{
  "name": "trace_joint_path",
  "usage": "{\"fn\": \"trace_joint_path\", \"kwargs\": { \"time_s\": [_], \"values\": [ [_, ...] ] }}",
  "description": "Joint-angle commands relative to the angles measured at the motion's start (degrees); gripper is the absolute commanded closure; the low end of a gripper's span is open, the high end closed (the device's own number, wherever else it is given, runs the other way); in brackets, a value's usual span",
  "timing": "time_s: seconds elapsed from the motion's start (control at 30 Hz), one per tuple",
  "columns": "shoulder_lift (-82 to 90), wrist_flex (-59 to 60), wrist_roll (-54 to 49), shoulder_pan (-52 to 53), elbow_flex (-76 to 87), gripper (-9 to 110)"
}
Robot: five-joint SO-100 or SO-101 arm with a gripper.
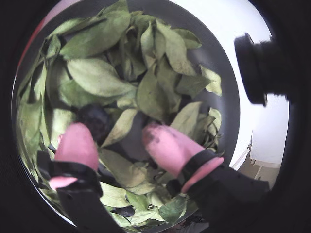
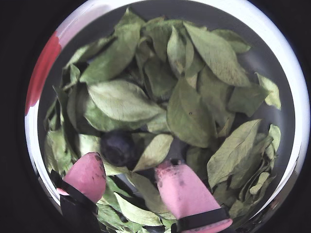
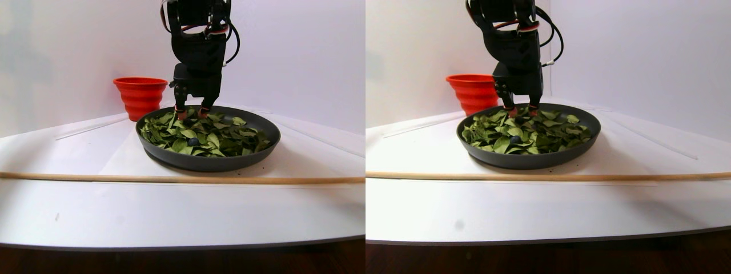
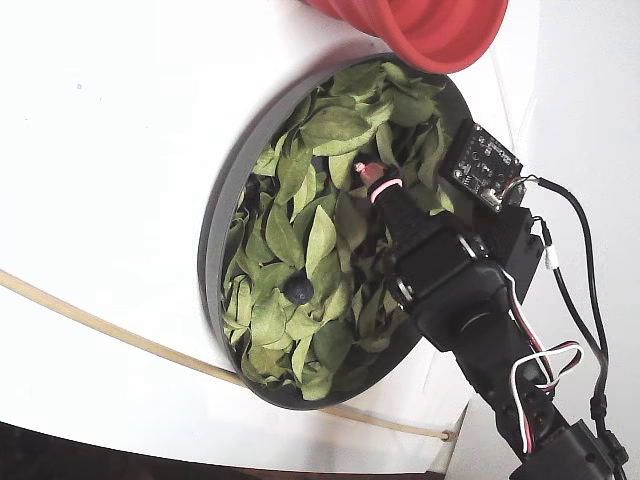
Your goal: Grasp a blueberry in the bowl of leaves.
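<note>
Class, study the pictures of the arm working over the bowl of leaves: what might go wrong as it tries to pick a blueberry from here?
1. In both wrist views the dark round blueberry sits near the left pink-tipped finger, not centred between the open fingers, so closing may nudge it aside.
2. The oval green leaves overlap the berry and lie between the fingers, so a leaf may get pinched instead.
3. The fixed view shows a second blueberry lying apart from the gripper in the wide dark-grey bowl; it might be overlooked.

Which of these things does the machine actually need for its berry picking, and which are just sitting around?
Part of the job:
bowl
leaves
blueberry beside the pink fingertips
a second blueberry nearer the front rim
gripper, open

Just lying about:
red-orange ribbed cup
thin wooden stick
</note>
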Motion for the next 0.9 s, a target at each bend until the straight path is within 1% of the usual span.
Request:
{"fn": "trace_joint_path", "kwargs": {
  "time_s": [0.0,0.87],
  "values": [
    [0.88,-1.41,0.26,0.53,-2.81,81],
    [-2.72,-4.48,5.54,-0.53,-5.98,80]
  ]
}}
